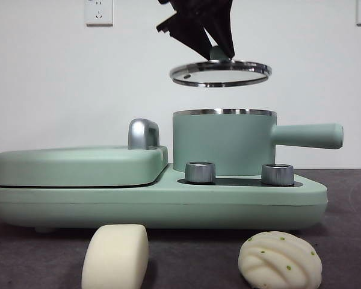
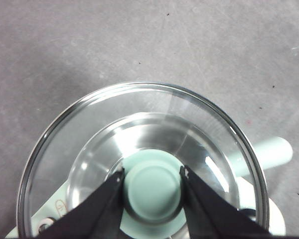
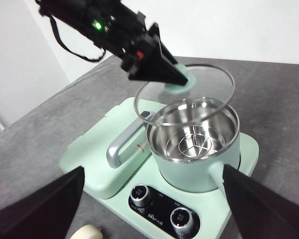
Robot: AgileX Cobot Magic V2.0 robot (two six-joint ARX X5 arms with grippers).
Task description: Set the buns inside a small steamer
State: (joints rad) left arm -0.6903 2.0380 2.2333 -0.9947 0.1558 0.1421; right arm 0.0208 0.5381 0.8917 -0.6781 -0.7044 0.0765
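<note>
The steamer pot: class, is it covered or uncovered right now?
Uncovered. The left gripper holds the glass lid above the pot, a gap between them.

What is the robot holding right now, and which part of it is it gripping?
The left tool holds the glass lid by its green knob, lifted above the small steamer. The right tool is open and holds nothing.

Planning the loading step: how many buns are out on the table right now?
2. The smooth cream bun lies in front of the cooker's griddle side; the pleated white bun with green specks lies in front of the steamer pot. The pot holds none.
</note>
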